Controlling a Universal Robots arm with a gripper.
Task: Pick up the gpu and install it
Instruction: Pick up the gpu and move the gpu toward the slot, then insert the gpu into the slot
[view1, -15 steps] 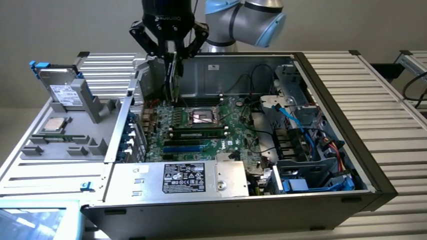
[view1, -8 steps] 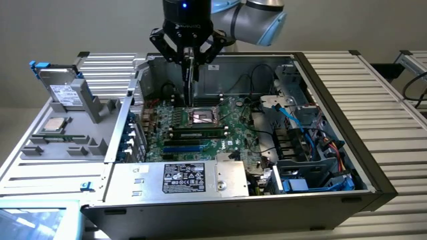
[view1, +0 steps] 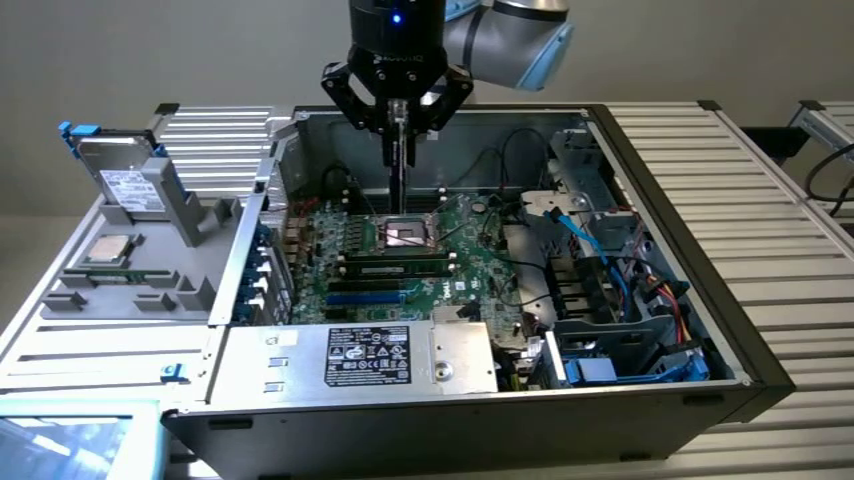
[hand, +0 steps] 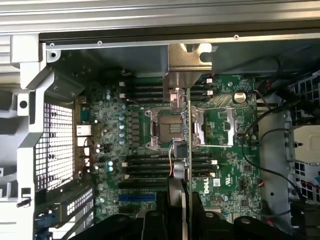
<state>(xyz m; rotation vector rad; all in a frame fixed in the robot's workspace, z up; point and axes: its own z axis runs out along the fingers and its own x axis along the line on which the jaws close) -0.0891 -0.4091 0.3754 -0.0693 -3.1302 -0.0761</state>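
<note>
Silver bracket metal marked one end of the gpu (hand: 188, 65), which hung edge-on from the gripper (view1: 398, 122) inside the open computer case (view1: 694, 330). The fingers were closed on the card's upper edge. The card stood upright over the motherboard (view1: 461, 255), with its lower edge above the CPU socket (view1: 404, 236). Whether that edge touched the board could not be determined.

Edges and room: the case walls ringed the board on all sides. The card hung near the far wall, with open board on either side of it. Memory sticks (view1: 394, 268) lay just near of the socket. Toward the exterior view's right, blue cables (view1: 594, 245) and a drive bay crowded the space between board and wall. The labelled power supply (view1: 380, 357) closed off the near edge.

Outside the case, at the exterior view's left, a hard drive (view1: 127, 185) stood on a grey tray (view1: 147, 275), well apart from the gripper.

Hidden or unclear: the card's faces could not be told apart, being turned edge-on. In the wrist view the gripper's dark body (hand: 185, 222) covered part of the board. The arm was cut off by the frame in the exterior view.
</note>
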